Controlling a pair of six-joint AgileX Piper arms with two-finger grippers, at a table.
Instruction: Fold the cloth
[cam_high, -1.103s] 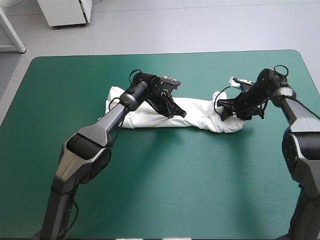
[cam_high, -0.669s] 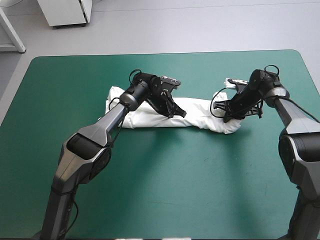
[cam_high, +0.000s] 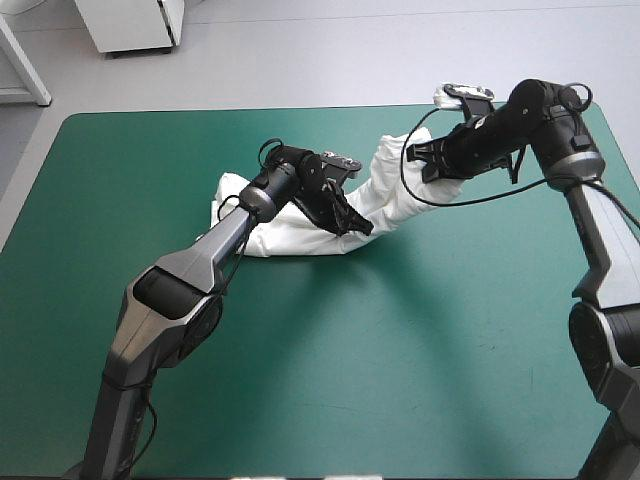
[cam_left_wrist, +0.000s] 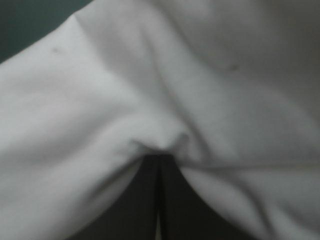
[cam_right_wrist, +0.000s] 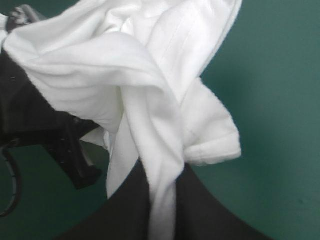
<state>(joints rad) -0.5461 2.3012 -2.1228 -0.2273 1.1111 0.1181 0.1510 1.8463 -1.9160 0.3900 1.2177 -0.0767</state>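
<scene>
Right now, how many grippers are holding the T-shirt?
2. The left gripper is shut on the T-shirt where it lies on the teal-green cover; the right gripper is shut on the other end, held up above the cover.

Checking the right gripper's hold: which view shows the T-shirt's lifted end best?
Right wrist view: the T-shirt hangs pinched in the right gripper, folds clear. High view shows that end small, the grip visible. Left wrist view shows only cloth at the left gripper.

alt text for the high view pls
The right gripper holds one end of a white T-shirt raised off the teal-green table. The left gripper grips the shirt's middle, down at the table.
</scene>
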